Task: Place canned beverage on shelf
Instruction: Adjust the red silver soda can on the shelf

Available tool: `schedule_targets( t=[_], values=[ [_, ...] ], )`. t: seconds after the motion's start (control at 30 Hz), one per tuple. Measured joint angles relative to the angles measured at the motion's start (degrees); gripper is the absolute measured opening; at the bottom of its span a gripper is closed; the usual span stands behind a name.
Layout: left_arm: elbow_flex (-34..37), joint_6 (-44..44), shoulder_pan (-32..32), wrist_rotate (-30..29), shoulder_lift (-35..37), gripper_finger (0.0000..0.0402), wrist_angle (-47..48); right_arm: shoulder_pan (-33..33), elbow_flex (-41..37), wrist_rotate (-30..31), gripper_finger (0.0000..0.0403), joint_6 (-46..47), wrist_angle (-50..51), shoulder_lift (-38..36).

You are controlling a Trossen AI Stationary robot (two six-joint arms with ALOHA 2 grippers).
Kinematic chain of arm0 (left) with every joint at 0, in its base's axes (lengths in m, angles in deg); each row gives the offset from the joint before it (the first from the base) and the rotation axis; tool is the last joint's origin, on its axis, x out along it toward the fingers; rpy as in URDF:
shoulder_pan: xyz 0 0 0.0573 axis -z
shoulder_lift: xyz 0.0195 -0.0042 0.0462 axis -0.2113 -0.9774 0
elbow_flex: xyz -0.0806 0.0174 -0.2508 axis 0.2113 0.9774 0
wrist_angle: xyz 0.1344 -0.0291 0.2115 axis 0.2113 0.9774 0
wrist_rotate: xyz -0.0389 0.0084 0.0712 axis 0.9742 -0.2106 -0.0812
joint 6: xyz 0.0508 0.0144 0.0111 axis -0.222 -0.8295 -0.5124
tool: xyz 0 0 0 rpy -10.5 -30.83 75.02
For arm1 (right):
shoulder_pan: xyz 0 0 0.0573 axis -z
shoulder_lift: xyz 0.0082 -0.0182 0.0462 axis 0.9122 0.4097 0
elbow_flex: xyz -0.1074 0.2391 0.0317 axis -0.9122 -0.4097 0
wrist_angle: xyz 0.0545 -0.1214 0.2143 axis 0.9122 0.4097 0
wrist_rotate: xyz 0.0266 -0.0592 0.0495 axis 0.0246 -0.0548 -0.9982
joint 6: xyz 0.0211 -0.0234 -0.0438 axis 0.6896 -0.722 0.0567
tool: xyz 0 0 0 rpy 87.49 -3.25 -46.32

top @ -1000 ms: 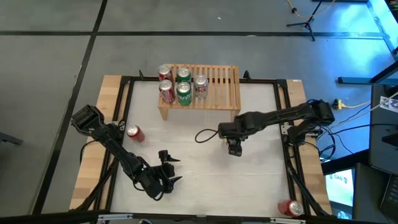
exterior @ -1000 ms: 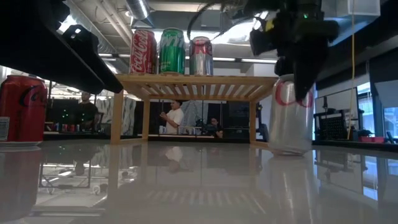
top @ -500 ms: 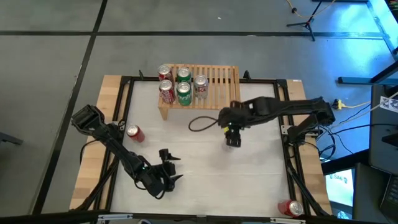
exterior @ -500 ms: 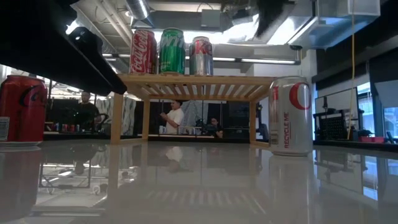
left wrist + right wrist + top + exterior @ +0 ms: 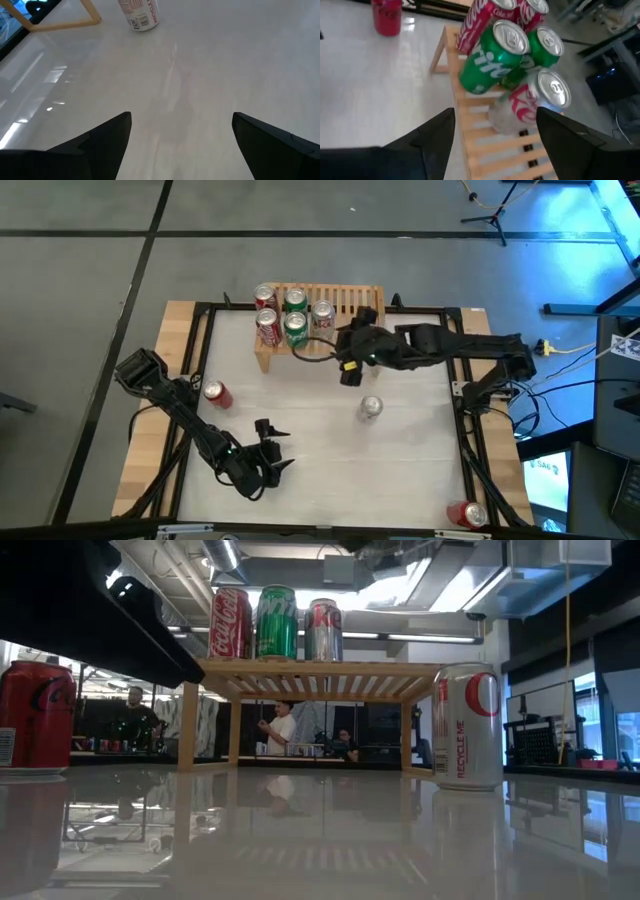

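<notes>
The right gripper (image 5: 347,372) has left the silver can (image 5: 370,409) it was standing over a second ago and is now hanging at the front edge of the shelf (image 5: 352,308), its fingers spread apart and gripping nothing. In its wrist view the two dark fingers (image 5: 435,137) are framing the slatted top and the cans clustered there.

The silver can, earlier half hidden under the arm, is now standing upright and alone on the white table (image 5: 320,470), well apart from the gripper and in front of the shelf's right end; the low view is showing its full side (image 5: 467,727).

On the shelf's left part five cans are standing together: two red (image 5: 264,295), two green (image 5: 296,329) and one silver-and-red (image 5: 322,317).

The left gripper (image 5: 268,448) is waiting low near the table's front left, fingers wide and empty, unmoved. A red can (image 5: 216,393) is sitting at the table's left side, another (image 5: 466,515) beyond the front right corner.
</notes>
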Motion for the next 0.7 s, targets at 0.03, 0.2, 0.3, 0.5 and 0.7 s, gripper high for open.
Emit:
schedule_targets(
  t=[0.03,0.2,0.3,0.5,0.7],
  values=[
    [0.0,-0.6,0.0,0.0,0.0,0.0337,0.0,0.1,-0.1,-0.5,0.0273,-0.2,-1.0,0.5],
    [0.5,-2.1,-0.1,-0.4,0.0,0.0337,0.1,2.5,-0.1,-0.8,0.0273,-5.0,-4.6,2.7],
    [1.4,-2.1,0.0,-0.3,0.0,0.0337,0.2,5.5,-0.2,-1.9,0.0273,-8.4,-6.9,4.1],
    [2.9,-2.7,-1.1,-0.4,0.0,0.0337,0.3,15.0,-0.2,-16.2,0.0273,-10.7,-15.0,4.5],
    [3.7,-2.7,-3.1,0.0,0.0,0.0337,0.5,21.2,-0.2,-26.1,0.0273,-8.1,-16.9,4.5]
  ],
)
